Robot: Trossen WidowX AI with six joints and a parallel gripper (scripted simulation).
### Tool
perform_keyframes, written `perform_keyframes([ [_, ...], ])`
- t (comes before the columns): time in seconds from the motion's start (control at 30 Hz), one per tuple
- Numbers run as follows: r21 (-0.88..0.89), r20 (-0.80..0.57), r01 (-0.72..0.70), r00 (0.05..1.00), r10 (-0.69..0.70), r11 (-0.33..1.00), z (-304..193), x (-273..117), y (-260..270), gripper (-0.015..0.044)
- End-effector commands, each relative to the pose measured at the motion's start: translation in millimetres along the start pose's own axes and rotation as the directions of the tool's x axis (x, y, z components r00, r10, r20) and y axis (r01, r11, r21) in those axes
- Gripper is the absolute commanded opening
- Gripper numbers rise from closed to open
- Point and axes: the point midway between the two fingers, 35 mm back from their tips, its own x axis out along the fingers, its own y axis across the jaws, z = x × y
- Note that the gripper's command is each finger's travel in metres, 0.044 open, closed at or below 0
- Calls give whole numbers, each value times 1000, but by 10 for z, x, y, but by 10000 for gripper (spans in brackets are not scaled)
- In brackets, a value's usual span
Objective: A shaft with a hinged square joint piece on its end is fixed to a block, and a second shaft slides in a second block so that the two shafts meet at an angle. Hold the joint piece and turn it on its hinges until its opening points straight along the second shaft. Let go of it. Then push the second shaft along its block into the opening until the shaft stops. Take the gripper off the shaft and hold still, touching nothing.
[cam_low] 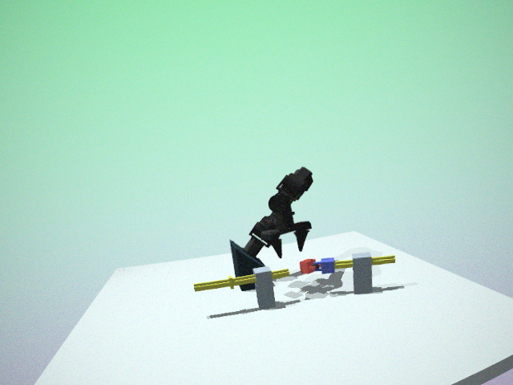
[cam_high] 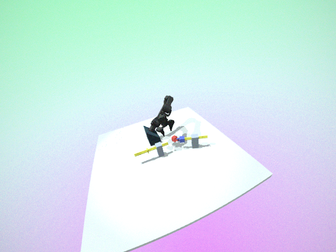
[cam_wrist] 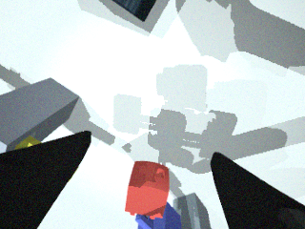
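Observation:
The red joint piece [cam_high: 174,138] [cam_low: 307,265] [cam_wrist: 148,191] is hinged to a blue piece [cam_high: 181,139] [cam_low: 327,265] [cam_wrist: 172,217] on the fixed yellow shaft [cam_high: 203,136] [cam_low: 383,260]. That shaft runs through the right grey block [cam_high: 195,142] [cam_low: 362,275]. The second yellow shaft [cam_high: 140,153] [cam_low: 211,285] runs through the left grey block [cam_high: 160,150] [cam_low: 264,289] [cam_wrist: 38,110]; a gap separates its tip from the red piece. The exact direction of the red opening is too small to tell. My gripper [cam_high: 167,133] [cam_low: 290,253] [cam_wrist: 152,147] is open and empty, above the joint area, touching nothing.
The white table [cam_high: 163,203] [cam_low: 207,352] bears both blocks. A dark slanted plate [cam_high: 152,136] [cam_low: 244,265] [cam_wrist: 138,7] stands behind the left block, by the arm's base. A small yellow collar [cam_high: 147,150] [cam_low: 231,281] sits on the second shaft, outside its block.

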Motion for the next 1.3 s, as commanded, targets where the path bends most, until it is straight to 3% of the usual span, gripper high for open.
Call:
perform_keyframes([
  [0.0, 4, -5, 8, 1000, -8, 1000, 31, 173, -16, 440],
  [0.33, 2, -9, 19, 1000, -19, 1000, 66, 390, -45, 440],
  [0.8, -1, -13, 19, 1000, -19, 1000, -586, 465, -51, 440],
  [1.27, -1, -12, 19, 1000, -19, 1000, -627, 596, -52, 440],
])
